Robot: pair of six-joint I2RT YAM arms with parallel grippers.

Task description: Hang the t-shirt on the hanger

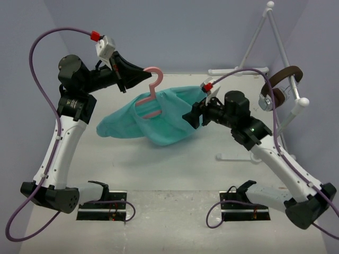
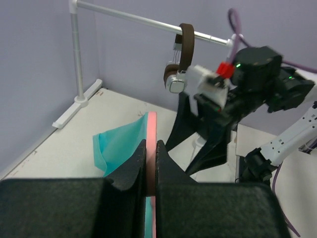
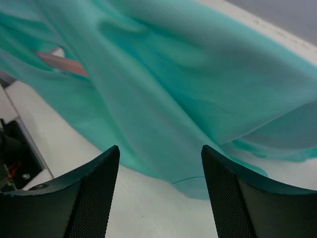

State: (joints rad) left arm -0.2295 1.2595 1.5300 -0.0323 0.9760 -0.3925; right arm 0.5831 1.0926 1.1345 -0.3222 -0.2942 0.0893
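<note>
The t-shirt (image 1: pixel 164 124) is draped on the pink hanger (image 1: pixel 152 98), above the table (image 1: pixel 175 174), between two pincers. The left pincer (image 2: pixel 151 146) is pinching the hanger near its hook, its arm bent and reaching in. The right pincer (image 3: pixel 159 148) is spread apart by the shirt's right side, holding nothing. I count one shirt, one hanger, two arms, and one pair of headphones (image 1: pixel 280 79) on one white rack (image 1: pixel 254 39).

The t-shirt (image 3: pixel 163 99) is soft matt cloth, the hanger (image 2: pixel 151 126) smooth plastic.
</note>
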